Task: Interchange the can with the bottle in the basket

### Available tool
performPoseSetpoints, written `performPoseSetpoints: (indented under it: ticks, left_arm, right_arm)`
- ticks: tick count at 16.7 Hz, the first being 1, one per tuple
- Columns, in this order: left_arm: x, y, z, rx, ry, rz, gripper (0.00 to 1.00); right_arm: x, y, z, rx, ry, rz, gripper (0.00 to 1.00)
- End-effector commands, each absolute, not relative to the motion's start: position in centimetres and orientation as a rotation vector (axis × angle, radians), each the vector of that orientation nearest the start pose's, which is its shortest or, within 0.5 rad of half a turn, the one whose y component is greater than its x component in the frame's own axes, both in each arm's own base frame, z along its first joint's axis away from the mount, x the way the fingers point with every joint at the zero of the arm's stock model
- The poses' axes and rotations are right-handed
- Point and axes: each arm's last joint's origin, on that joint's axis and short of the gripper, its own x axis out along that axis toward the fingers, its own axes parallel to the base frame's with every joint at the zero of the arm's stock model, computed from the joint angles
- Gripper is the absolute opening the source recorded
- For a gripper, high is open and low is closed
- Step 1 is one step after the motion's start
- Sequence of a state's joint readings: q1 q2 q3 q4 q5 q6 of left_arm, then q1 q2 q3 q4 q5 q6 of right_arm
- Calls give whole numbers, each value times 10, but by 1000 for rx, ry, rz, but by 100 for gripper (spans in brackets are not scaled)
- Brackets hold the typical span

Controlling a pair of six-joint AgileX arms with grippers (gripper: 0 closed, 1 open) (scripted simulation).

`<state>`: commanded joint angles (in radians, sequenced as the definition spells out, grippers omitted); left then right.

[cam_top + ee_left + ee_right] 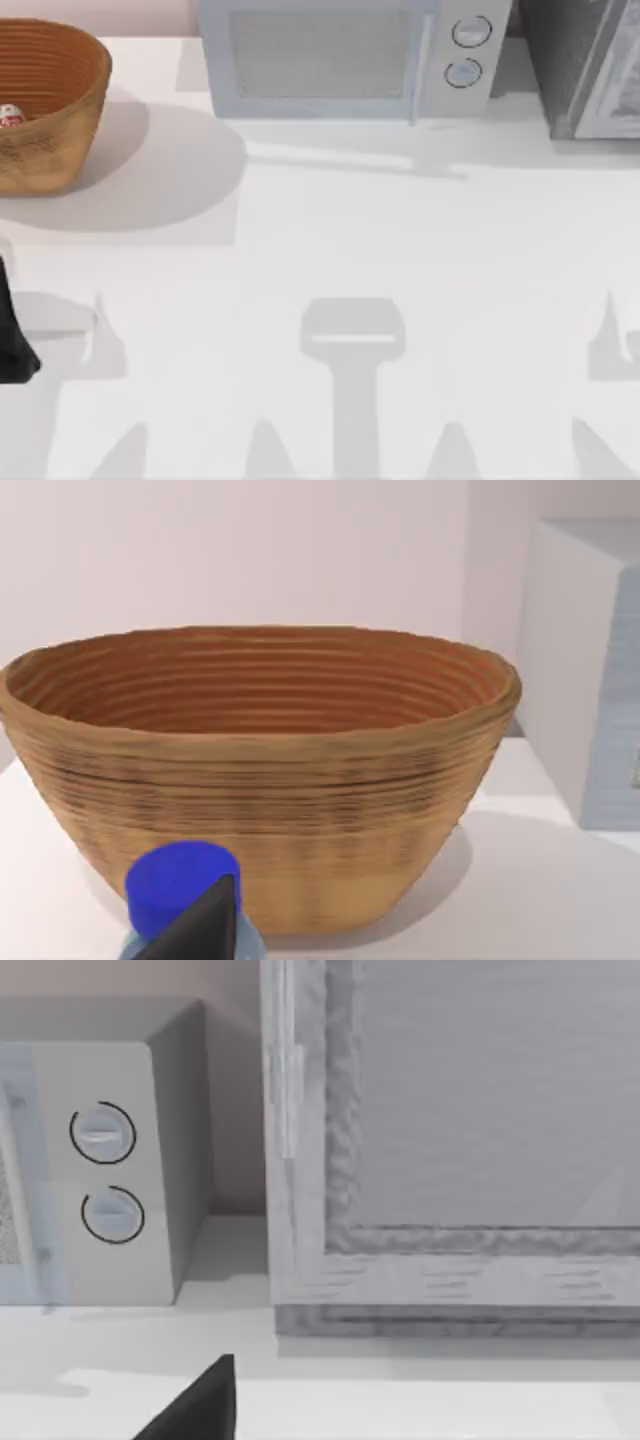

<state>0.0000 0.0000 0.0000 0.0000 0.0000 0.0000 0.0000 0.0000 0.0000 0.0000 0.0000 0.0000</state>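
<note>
The basket (45, 105) sits left of the microwave (345, 60), with the can (11, 116) inside it. In front of the basket, the left gripper (205, 925) is beside a blue-capped bottle (180, 880); the right gripper (200, 1405), whose grip I cannot tell, faces the microwave.

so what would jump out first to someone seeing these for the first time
The big golden-brown woven basket at the table's far left corner draws the eye first, with the small white and red can sitting inside it. Next is the grey-white microwave along the back edge, two round dials on its front. In the left wrist view, a bottle with a bright blue cap stands close in front of the basket, beside a dark finger of the left gripper.
</note>
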Motion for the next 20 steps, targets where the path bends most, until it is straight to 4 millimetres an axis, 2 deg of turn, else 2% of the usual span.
performPoseSetpoints:
  ticks: [3,6,9,12,15,20]
  left_arm:
    - [106,-1,159,-1,12,-1,100]
    - [109,-2,155,-5,118,-13,100]
    - [113,-2,165,-6,241,-28,100]
    - [122,-1,192,-3,341,-40,100]
    - [140,1,228,1,434,-49,100]
    - [195,9,287,0,610,-65,100]
  right_arm:
    - [106,-1,160,0,0,0,100]
    - [106,-1,160,0,0,0,100]
    - [106,-1,160,0,0,0,100]
    - [106,-1,160,0,0,0,100]
    - [106,-1,160,0,0,0,100]
    - [106,-1,160,0,0,0,100]
